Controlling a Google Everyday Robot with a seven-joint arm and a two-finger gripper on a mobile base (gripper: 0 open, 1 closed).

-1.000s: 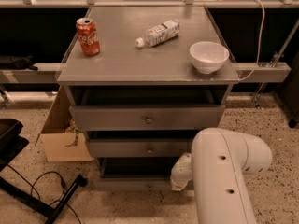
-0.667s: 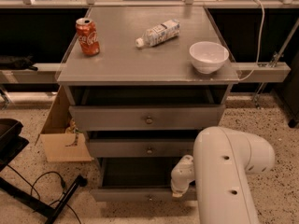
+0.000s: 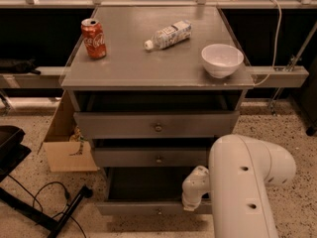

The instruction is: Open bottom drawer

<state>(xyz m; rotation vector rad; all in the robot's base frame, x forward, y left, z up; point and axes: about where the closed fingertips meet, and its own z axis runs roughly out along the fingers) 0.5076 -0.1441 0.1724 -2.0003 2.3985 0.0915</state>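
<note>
Bottom drawer (image 3: pixel 148 208) stands pulled out at the foot of the grey cabinet (image 3: pixel 148 68), with the gripper (image 3: pixel 192 202) at the right end of its front.

The red can (image 3: pixel 93 38) carries white Coca-Cola script; the print on the label of the lying bottle (image 3: pixel 168 34) is unreadable. A white bowl (image 3: pixel 222 59) sits near the right front corner. The bulky white arm (image 3: pixel 245 182) hides the cabinet's lower right, and whether the gripper is open or closed cannot be told. A cardboard box (image 3: pixel 62 148) stands left.

Glossy white rounded arm (image 3: pixel 242 182), knobbly white wrist joint (image 3: pixel 194 192), two small dark screw holes (image 3: pixel 241 168), jaws tucked behind that wrist
</note>
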